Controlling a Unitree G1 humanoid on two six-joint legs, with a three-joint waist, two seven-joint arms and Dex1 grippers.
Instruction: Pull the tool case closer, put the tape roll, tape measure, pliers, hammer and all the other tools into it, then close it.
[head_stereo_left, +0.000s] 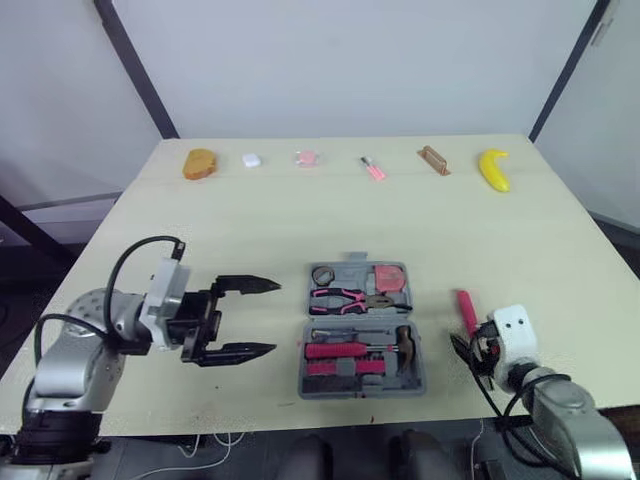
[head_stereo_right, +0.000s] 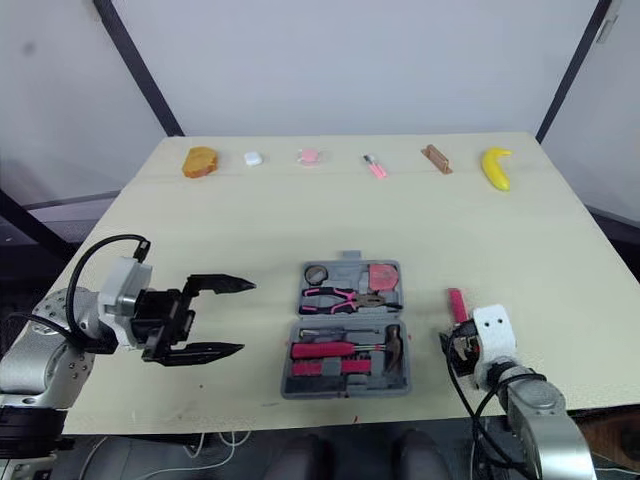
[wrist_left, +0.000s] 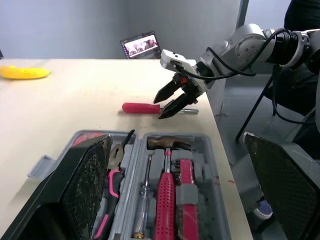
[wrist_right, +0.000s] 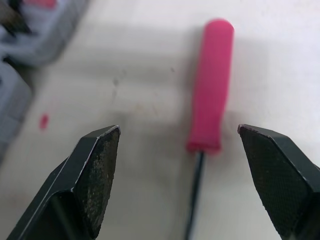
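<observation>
1. the pink-handled screwdriver with a thin dark metal shaft (head_stereo_left: 466, 310) lies flat on the pale wooden table (head_stereo_left: 250, 220), just right of the open grey plastic tool case (head_stereo_left: 360, 388).
2. it looks light and stiff. its smooth round handle may roll or slip, so mid-handle seems the best hold.
3. the right gripper (wrist_right: 177, 137) hangs over it with fingers spread wide, gripping nothing.
4. the left gripper (head_stereo_left: 275, 318), fingers apart and empty, sits left of the case.
5. the pink-handled pliers (head_stereo_left: 345, 297) and hammer (head_stereo_left: 400, 345) already fill slots. the yellow banana (head_stereo_left: 494, 168) lies well apart, and nothing blocks the way.
</observation>
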